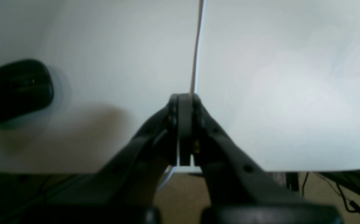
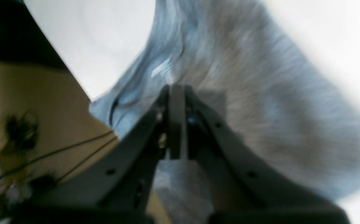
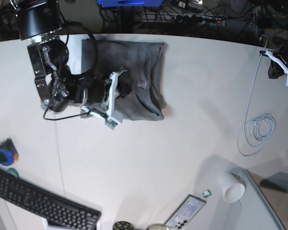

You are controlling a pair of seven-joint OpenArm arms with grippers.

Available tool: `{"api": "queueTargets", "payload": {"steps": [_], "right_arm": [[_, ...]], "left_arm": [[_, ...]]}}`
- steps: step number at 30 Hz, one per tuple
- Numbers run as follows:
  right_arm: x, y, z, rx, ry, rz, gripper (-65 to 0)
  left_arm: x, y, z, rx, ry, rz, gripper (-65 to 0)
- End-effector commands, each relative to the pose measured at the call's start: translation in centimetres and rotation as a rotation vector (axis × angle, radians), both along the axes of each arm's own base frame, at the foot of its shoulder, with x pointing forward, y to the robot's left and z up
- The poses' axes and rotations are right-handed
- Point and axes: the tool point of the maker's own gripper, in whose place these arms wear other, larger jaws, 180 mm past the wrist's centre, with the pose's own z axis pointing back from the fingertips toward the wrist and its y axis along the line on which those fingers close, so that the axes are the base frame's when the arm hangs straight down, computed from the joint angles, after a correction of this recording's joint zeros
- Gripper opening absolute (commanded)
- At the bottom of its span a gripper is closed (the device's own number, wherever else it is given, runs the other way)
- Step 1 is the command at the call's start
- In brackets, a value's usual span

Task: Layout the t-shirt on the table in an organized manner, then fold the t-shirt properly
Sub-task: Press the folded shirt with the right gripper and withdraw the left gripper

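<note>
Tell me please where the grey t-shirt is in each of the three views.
Left wrist: not in it, only table with a white cable and a dark object.
Right wrist: the t-shirt fills the middle and right, behind the right gripper.
Base: upper left, beside that arm.
Shared landmark: the white table.

The white table [image 3: 149, 158] carries the grey t-shirt [image 3: 134, 76] folded near its curved far edge — a coiled white cable [image 3: 257, 129], a paper cup [image 3: 232, 188] on its side, a phone [image 3: 185, 212], a black keyboard [image 3: 38, 201] and a blue tape measure [image 3: 4, 152] lie around the rim.
</note>
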Motion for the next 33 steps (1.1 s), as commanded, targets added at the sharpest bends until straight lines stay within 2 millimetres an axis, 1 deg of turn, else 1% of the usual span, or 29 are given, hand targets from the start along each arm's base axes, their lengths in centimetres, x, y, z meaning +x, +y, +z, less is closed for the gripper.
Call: {"api": "queueTargets", "payload": {"steps": [1, 4, 6, 8, 9, 13, 16, 18, 19, 20, 22, 26, 27, 29, 30, 32, 33], "right_arm": [[0.3, 1.9, 1.1, 0.063, -0.028, 0.022, -60.9], [-1.6, 4.2, -0.1, 0.081, 0.006, 0.089, -62.3], [-2.4, 5.9, -0.7, 0.084, 0.033, 0.14, -62.3], [-3.5, 7.0, -1.6, 0.079, 0.07, 0.179, -62.3], [-3.8, 7.7, -1.7, 0.079, 0.08, 0.198, -62.3], [-4.0, 9.5, -2.0, 0.039, 0.072, 0.276, -62.3], [-3.4, 11.0, -2.6, -0.011, 0.09, 0.271, -62.1], [-3.3, 12.0, -3.1, -0.046, 0.104, 0.293, -62.1], [-3.3, 12.3, -3.1, -0.057, 0.101, 0.31, -62.1], [-3.4, 12.7, -2.7, -0.059, 0.085, 0.335, -62.1], [-2.7, 13.2, -0.3, -0.05, 0.008, 0.367, -62.3], [-0.5, 8.2, 3.2, -0.083, -0.078, 0.201, -62.3], [-0.1, 6.7, 3.4, -0.097, -0.087, 0.158, -62.3], [0.3, 4.8, 2.8, -0.12, -0.078, 0.112, -62.3], [0.3, 4.4, 2.4, -0.129, -0.069, 0.105, -62.3], [0.5, 4.1, 1.4, -0.133, -0.055, 0.092, -62.3], [1.0, 4.1, 1.1, -0.129, -0.056, 0.081, -62.3]], "left_arm": [[0.7, 0.0, 1.1, 0.005, -0.042, -0.008, -65.0], [0.6, -0.2, 0.9, -0.001, -0.041, -0.005, -65.0], [0.6, -0.2, 0.9, -0.001, -0.041, -0.005, -65.0], [0.6, -0.2, 0.9, -0.001, -0.041, -0.005, -65.0], [0.6, -0.2, 0.9, -0.001, -0.042, -0.006, -65.0], [0.7, -0.2, 1.1, 0.002, -0.046, -0.009, -65.0], [0.5, -0.2, 0.8, -0.001, -0.039, -0.005, -65.0], [0.6, -0.8, 0.5, -0.011, -0.035, -0.016, -65.0], [0.8, -1.1, 0.5, -0.013, -0.034, -0.028, -65.0], [0.8, -1.3, 0.4, -0.014, -0.033, -0.032, -65.0], [0.8, -1.3, 0.3, -0.016, -0.031, -0.031, -65.0], [0.7, -1.4, 0.3, -0.019, -0.031, -0.03, -65.0], [0.6, -1.3, 0.2, -0.02, -0.03, -0.025, -65.0], [0.6, -1.1, 0.2, -0.019, -0.031, -0.02, -65.0], [0.6, -1.1, 0.2, -0.018, -0.029, -0.02, -65.0], [0.7, -1.1, 0.3, -0.016, -0.032, -0.022, -65.0], [0.8, -1.1, 0.4, -0.015, -0.035, -0.024, -65.0]]}}
